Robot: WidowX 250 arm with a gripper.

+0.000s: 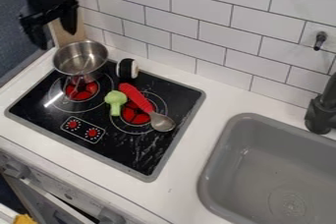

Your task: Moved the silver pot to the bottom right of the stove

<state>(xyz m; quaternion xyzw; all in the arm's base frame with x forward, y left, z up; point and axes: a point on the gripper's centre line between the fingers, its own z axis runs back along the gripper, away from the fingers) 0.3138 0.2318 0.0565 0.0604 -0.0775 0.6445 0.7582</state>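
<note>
Silver metal pot (81, 61) sits upper left on the black stove (125, 152), handle (78, 79) forward, perhaps for grabbing! Black gripper (52, 27) hangs near, jaws apart, likely to straddle it.

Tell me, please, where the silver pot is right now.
In the camera view, the silver pot is at the upper left corner of the black stove, just left of the round black-and-white item.

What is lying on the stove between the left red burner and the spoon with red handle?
A green toy broccoli lies there on the stove, between the left burner and the spoon; the camera view shows it.
</note>
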